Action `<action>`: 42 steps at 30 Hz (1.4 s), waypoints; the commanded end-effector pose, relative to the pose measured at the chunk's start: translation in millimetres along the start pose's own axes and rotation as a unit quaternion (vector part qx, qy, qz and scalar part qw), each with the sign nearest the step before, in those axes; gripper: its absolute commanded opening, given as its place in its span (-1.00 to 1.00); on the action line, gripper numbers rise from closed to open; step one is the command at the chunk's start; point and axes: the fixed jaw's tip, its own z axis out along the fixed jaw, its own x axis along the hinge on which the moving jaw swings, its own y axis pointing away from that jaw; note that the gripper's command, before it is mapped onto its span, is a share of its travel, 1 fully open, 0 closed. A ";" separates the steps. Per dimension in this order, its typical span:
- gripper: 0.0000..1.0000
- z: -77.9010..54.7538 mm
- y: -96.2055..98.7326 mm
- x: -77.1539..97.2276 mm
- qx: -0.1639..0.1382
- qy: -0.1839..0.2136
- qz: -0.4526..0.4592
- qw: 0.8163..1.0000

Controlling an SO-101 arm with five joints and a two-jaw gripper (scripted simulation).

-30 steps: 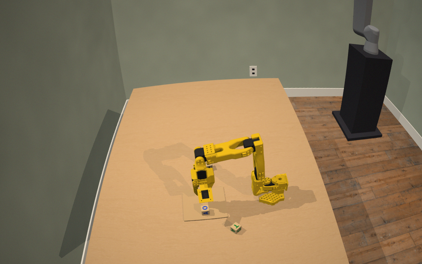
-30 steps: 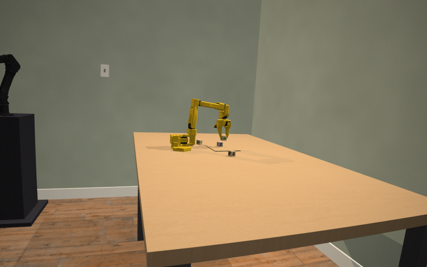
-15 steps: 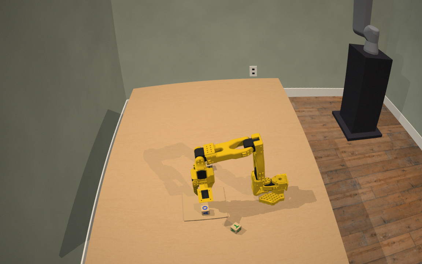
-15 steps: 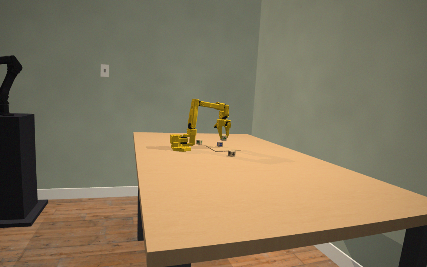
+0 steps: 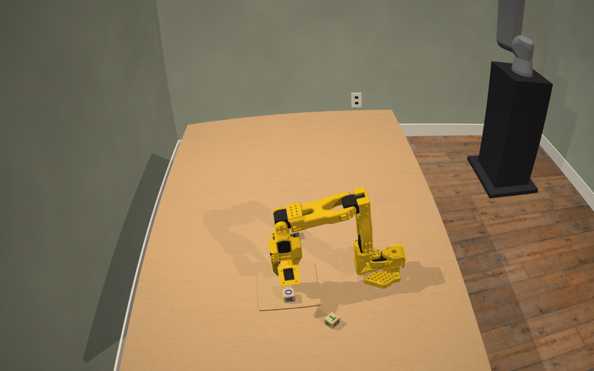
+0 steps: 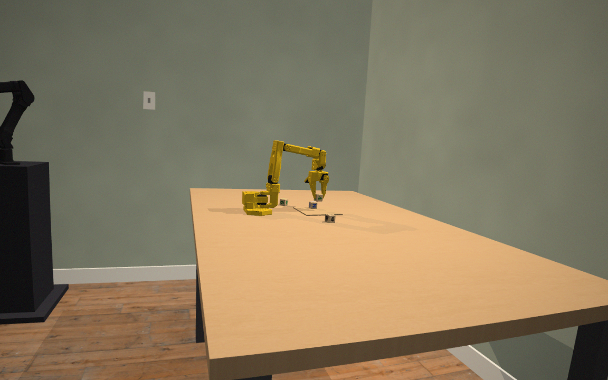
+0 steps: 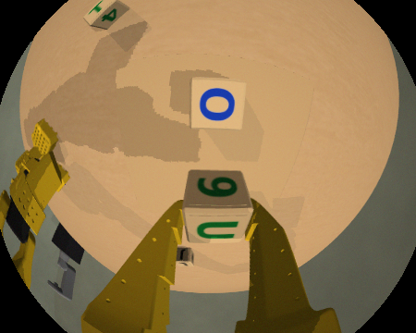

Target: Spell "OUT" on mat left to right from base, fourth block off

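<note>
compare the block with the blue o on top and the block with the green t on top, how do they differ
The O block sits on the mat, while the T block lies off it. The O block's top letter is blue, the T block's green. The O block stands roughly square to the mat's edges, the T block turned at an angle. Both are pale lettered cubes, outside the jaws.
</note>
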 end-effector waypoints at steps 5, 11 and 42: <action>-1.00 -6.8 -7.2 0.9 0.037 0.000 0.000 0.999; -1.00 -4.9 -7.1 0.9 0.037 0.000 0.000 0.999; -1.00 6.8 -7.7 0.8 0.037 0.000 0.001 0.999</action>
